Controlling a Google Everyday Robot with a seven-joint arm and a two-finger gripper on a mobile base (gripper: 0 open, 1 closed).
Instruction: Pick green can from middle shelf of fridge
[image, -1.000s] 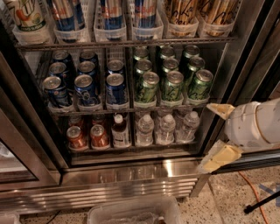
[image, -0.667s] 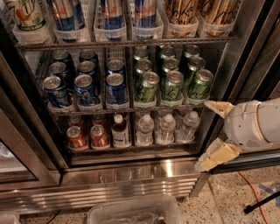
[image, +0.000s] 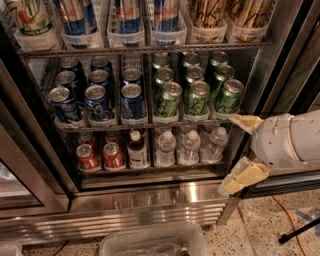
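The fridge (image: 150, 205) stands open in front of me. Its middle shelf (image: 145, 121) carries dark blue cans (image: 97, 102) on the left and rows of green cans on the right. The front right green can (image: 228, 96) stands nearest my gripper. My gripper (image: 236, 152) is at the right, just outside the fridge, below and to the right of that can. Its two tan fingers are spread apart, the upper one (image: 245, 122) near the shelf's right end and the lower one (image: 243, 176) by the bottom shelf. Nothing is between them.
Tall cans in clear trays (image: 129, 22) fill the top shelf. The bottom shelf has red-orange cans (image: 101, 156) and water bottles (image: 190, 146). The dark door frame (image: 280, 55) rises at the right. A clear plastic bin (image: 152, 242) sits on the floor, and an orange cable (image: 290, 220) runs at lower right.
The gripper has shifted slightly left toward the fridge's right edge. The cans have not moved.
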